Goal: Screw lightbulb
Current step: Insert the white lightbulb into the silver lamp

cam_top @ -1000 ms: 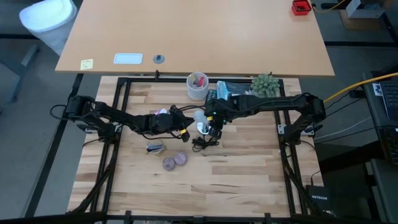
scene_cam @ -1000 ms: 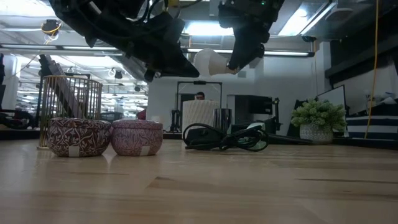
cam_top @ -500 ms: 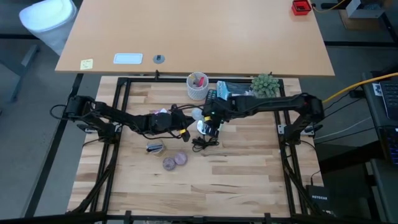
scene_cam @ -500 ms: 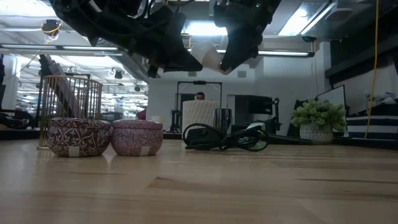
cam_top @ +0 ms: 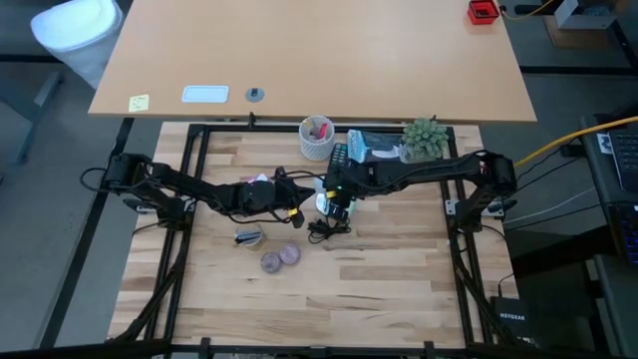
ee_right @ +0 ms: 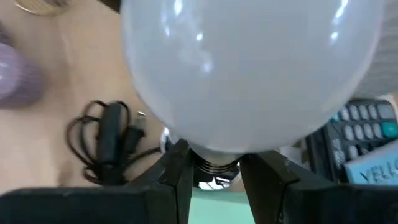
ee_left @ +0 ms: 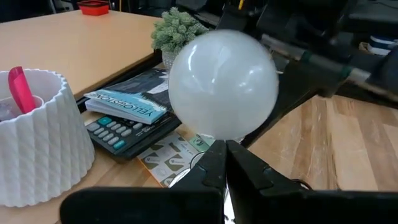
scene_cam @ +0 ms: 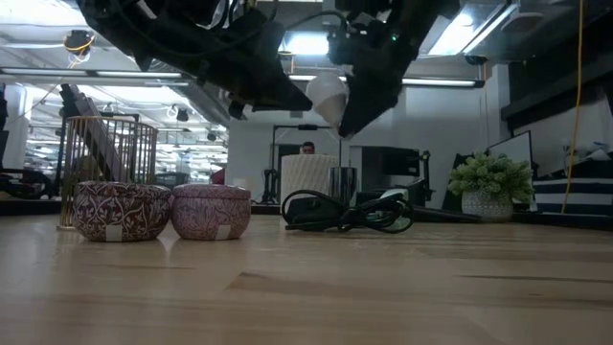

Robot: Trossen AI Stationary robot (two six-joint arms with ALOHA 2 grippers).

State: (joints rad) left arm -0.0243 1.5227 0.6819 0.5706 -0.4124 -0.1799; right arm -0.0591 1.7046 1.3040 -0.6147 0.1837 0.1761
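The lightbulb (scene_cam: 327, 93), a white round globe with a silvery screw base, hangs well above the table, over the middle. My right gripper (scene_cam: 352, 107) comes down at it from above and is shut on it. In the right wrist view the globe (ee_right: 249, 68) fills most of the picture. My left gripper (ee_left: 225, 163) is shut and reaches in level from the table's left, its tips just under the globe (ee_left: 222, 84). Whether they touch the bulb, I cannot tell. A white socket (cam_top: 326, 204) with a black cord (cam_top: 324, 227) lies on the table below. My right gripper pinches the bulb's silvery screw base (ee_right: 215, 163) between its two fingers (ee_right: 176, 169), just below the globe. The fingers slant down from above and from the table's right. The bulb is lifted clear of the table, tilted, with its base lower than its globe.
Two purple patterned tins (scene_cam: 122, 211) (scene_cam: 211, 211) stand near the middle front. A wire basket (scene_cam: 107, 151) is to their left. A white cup of pens (cam_top: 317, 138), a calculator with a book (cam_top: 364, 150) and a small plant (cam_top: 427, 137) line the far edge.
My right gripper has sunk a little with the bulb and tipped further downward. The bulb has turned with it, so its base now points more toward the table. It stays clear of the table.
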